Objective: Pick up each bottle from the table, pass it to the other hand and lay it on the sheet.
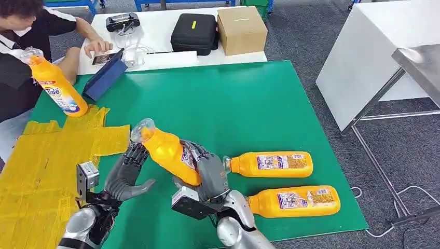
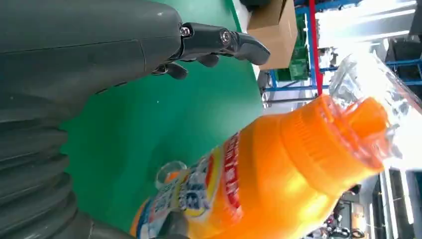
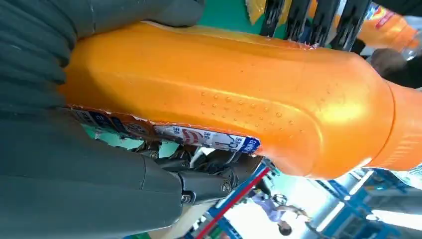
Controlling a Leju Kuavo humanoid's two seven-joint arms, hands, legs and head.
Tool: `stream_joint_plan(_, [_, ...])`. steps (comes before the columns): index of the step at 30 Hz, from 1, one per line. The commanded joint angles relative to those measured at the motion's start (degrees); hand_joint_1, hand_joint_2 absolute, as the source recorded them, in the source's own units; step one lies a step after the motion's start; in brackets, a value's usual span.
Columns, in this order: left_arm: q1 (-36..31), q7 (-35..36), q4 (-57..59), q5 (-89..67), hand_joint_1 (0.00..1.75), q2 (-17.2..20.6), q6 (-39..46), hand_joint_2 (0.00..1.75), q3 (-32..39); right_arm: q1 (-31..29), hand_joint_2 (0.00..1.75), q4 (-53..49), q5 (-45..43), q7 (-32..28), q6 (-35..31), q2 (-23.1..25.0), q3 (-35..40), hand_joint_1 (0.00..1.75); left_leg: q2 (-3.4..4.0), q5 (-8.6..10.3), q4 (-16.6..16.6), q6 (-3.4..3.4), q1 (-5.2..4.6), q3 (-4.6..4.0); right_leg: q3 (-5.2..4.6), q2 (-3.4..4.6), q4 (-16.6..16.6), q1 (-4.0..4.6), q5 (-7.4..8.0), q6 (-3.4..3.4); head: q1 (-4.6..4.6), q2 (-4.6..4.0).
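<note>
Gripping a glossy orange plastic bottle [image 1: 168, 151], the right hand [image 1: 207, 174] faces the spread, empty left hand [image 1: 127, 171].

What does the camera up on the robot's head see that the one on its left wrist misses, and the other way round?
Only the head view: the right hand gripping the raised bottle, two more bottles lying on the green mat, a fourth bottle at the edge of the yellow sheet, and a person's hand on the white table.

Only the left wrist view: a close look at the bottle's clear cap and blue shelving behind.

Both: the raised bottle, the green mat, the cardboard box and the left hand, open, with no visible hold on the bottle.
</note>
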Motion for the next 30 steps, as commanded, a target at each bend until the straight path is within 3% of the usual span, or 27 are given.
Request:
stream_joint_plan(1, [-3.4,0.8,4.7,2.2,0.00,0.9,0.7,1.75,-1.1,-4.1,1.75,6.1,2.1,-0.9,-0.8,-1.4,8.6,1.75,-0.09,-0.09,0.0,-0.06,0.10,0.27,0.29,-0.01,-0.1,0.10,-0.05,-0.11,0.00,0.00])
stream_joint_plan(18, [-4.7,6.4,6.8,15.7,0.00,-0.5,-2.3,1.75,0.8,-5.9,1.75,12.2,6.4,-0.6,-4.4,-1.5,15.1,1.75,-0.19,-0.02,0.0,-0.03,0.06,0.16,0.20,-0.15,-0.1,0.05,-0.05,-0.06,0.00,0.00])
stream_joint_plan(30, [-3.5,6.8,1.0,17.6,0.00,0.4,-1.6,1.75,-3.7,-6.2,1.75,14.6,7.6,1.0,-6.7,-1.2,14.8,1.75,-0.42,-0.16,0.1,-0.05,0.18,0.36,0.46,-0.31,-0.1,0.17,-0.19,-0.13,-0.02,0.00])
